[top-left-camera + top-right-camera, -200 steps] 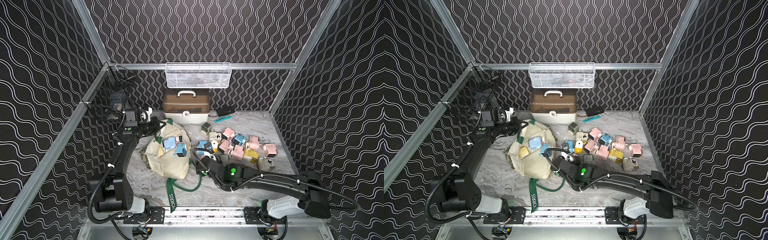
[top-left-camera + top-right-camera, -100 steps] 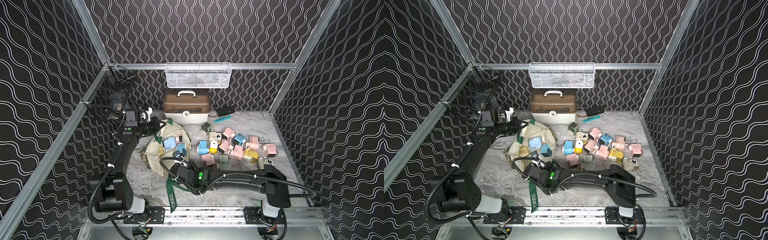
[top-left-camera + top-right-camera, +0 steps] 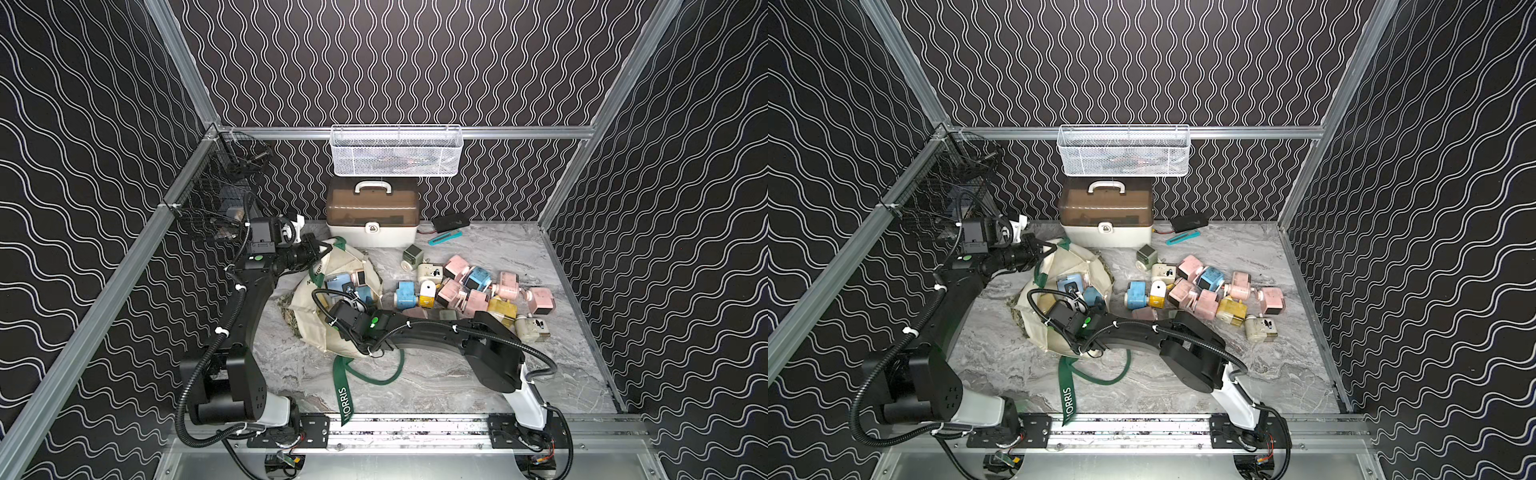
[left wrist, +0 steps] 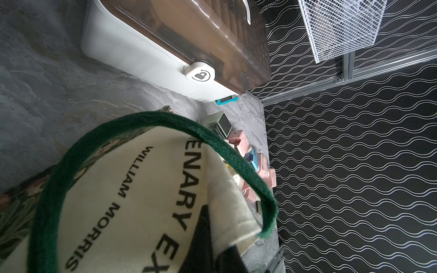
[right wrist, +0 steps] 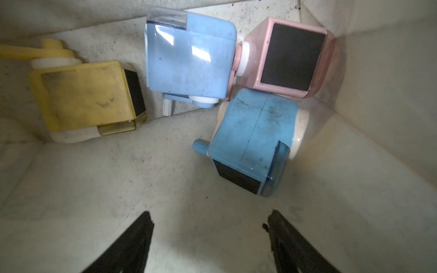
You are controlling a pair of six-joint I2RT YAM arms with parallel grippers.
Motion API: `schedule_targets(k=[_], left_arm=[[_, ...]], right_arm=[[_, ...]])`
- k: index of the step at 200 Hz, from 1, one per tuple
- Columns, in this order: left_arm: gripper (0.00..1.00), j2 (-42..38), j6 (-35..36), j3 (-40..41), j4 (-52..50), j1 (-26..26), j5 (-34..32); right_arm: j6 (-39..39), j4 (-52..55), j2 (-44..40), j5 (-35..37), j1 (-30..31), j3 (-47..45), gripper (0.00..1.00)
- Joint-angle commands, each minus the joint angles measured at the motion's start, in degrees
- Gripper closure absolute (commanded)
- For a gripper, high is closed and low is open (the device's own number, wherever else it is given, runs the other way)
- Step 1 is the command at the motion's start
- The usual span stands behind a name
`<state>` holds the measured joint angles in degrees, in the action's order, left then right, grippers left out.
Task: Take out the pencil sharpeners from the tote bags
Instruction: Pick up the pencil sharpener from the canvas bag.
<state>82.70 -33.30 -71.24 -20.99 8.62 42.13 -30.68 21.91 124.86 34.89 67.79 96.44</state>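
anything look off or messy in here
Yes. The bag lining is speckled with dark dust, and the yellow sharpener inside it is smudged grey. One green strap trails forward onto the front rail.

This is a robotics lab test cell. Aluminium framing (image 3: 399,132) and black wavy-patterned wall panels (image 3: 374,62) enclose a marble-look tabletop (image 3: 457,382). A left arm (image 3: 245,316) and a right arm (image 3: 436,332) are mounted on a rail (image 3: 415,426) at the front edge. A wire basket (image 3: 397,151) hangs well beyond them.
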Motion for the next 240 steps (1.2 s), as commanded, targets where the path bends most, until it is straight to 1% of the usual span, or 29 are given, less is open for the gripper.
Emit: schedule_targets(k=[1, 22, 37, 58, 79, 142, 184, 240], left_arm=[[1.0, -0.14, 0.09, -0.55, 2.01, 0.03, 0.48], [1.0, -0.08, 0.1, -0.54, 2.01, 0.08, 0.51], [1.0, -0.08, 0.15, -0.51, 2.1, 0.07, 0.5], [1.0, -0.21, 0.08, -0.55, 2.1, 0.08, 0.5], [1.0, -0.17, 0.12, -0.47, 2.01, 0.08, 0.41], [1.0, -0.06, -0.01, -0.5, 2.09, 0.03, 0.61], [1.0, -0.03, -0.02, -0.53, 2.11, 0.09, 0.71], [1.0, -0.17, -0.01, -0.46, 2.17, 0.08, 0.66]], right_arm=[[-1.53, 1.6, 2.3, 5.61, -0.77, 2.18, 0.14], [-1.85, 0.73, 4.28, 6.29, -1.91, 2.8, 0.1], [-3.27, 2.13, 5.96, 8.84, -2.64, 3.9, 0.09], [-2.35, -0.55, 7.12, 8.97, -3.1, 3.31, 0.1], [-1.58, -0.33, 9.04, 9.4, -3.6, 5.37, 0.12], [2.6, -6.29, 11.1, 6.66, -5.41, 5.33, 0.28], [4.93, -8.42, 10.15, 4.06, -5.43, 4.05, 0.39], [6.7, -11.53, 4.07, -0.27, -4.8, -2.16, 0.43]])
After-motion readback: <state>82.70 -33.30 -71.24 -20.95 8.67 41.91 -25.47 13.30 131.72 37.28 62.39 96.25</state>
